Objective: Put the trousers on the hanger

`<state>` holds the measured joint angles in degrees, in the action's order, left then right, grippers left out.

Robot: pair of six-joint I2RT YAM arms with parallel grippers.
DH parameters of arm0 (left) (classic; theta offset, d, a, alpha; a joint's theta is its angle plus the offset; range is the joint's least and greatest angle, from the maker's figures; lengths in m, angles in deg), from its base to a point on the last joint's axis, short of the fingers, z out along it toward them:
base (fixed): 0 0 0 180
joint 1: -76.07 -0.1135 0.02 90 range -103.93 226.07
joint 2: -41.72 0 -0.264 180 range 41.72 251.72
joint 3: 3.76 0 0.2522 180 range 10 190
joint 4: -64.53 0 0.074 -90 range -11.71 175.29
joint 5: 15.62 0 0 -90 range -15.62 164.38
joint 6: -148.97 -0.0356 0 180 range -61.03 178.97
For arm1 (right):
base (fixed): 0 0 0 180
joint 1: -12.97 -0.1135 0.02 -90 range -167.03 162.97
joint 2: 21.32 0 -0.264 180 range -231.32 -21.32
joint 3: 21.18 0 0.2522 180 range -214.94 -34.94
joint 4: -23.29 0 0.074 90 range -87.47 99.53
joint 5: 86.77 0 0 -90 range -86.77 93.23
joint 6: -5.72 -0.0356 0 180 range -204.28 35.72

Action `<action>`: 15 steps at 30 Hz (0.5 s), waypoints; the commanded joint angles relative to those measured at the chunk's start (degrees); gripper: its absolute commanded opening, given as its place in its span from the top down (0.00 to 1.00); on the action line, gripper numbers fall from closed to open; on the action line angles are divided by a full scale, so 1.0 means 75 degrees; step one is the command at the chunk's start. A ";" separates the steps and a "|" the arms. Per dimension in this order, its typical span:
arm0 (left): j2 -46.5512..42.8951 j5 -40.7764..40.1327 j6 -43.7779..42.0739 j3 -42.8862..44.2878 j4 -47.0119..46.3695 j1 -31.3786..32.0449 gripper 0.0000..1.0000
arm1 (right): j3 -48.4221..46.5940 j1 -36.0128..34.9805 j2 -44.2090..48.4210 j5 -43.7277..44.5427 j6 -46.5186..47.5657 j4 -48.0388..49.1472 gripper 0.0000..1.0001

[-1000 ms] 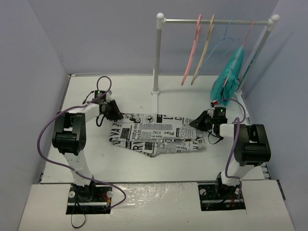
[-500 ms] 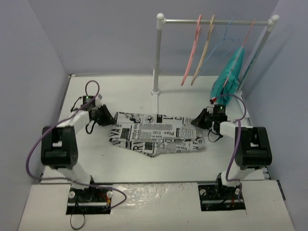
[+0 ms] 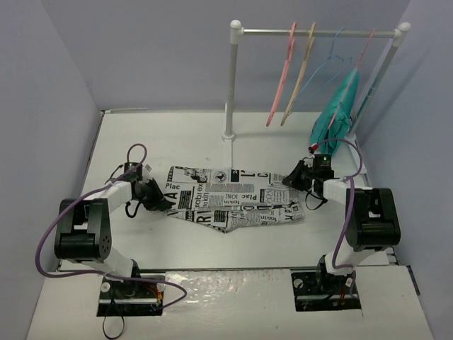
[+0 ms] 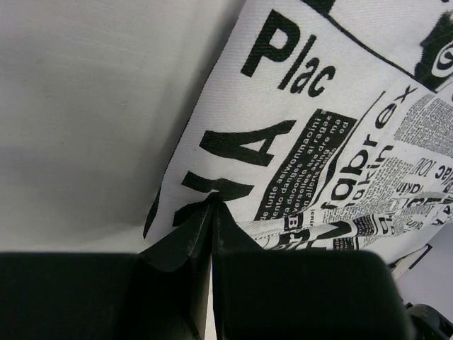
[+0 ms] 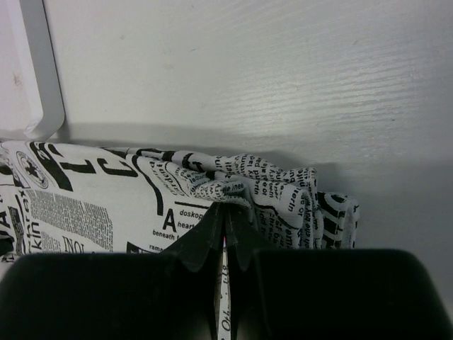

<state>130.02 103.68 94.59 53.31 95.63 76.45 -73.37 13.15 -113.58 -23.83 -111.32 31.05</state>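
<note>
White fabric trousers, printed with black headlines, lie spread on the counter between my two arms. My left gripper is pinched tight on their left edge, my right gripper clamped on a bunched fold at the right end. The pink hanger hangs from the rail behind, well apart.

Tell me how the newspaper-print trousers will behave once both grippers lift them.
Likely floppy: the trousers lie folded and bunch into wrinkles at the right gripper, so the middle should sag. Probably light: the layers lie flat. Pinched only at their edge by the left gripper, they may slip.
</note>
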 commanded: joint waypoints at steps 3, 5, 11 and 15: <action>-0.0153 -0.1551 -0.0065 0.0176 0.1444 -0.0285 1.00 | -0.0210 0.0023 0.0462 0.1129 0.0274 -0.0490 1.00; -0.0525 -0.1544 -0.0095 0.0269 0.1602 -0.0285 0.99 | -0.0345 0.0023 0.0693 0.1387 0.0360 -0.0791 1.00; -0.1943 -0.1766 -0.0644 0.1054 0.1984 -0.0262 0.74 | -0.1008 -0.0422 0.2177 0.2554 0.0550 -0.2134 0.92; -0.2491 -0.2071 -0.1268 0.1769 0.2284 -0.0275 0.56 | -0.1725 -0.0875 0.3194 0.3542 0.0719 -0.3211 0.66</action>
<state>116.80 92.64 91.45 58.48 109.70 74.81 -78.93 10.01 -98.98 -7.93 -108.47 15.06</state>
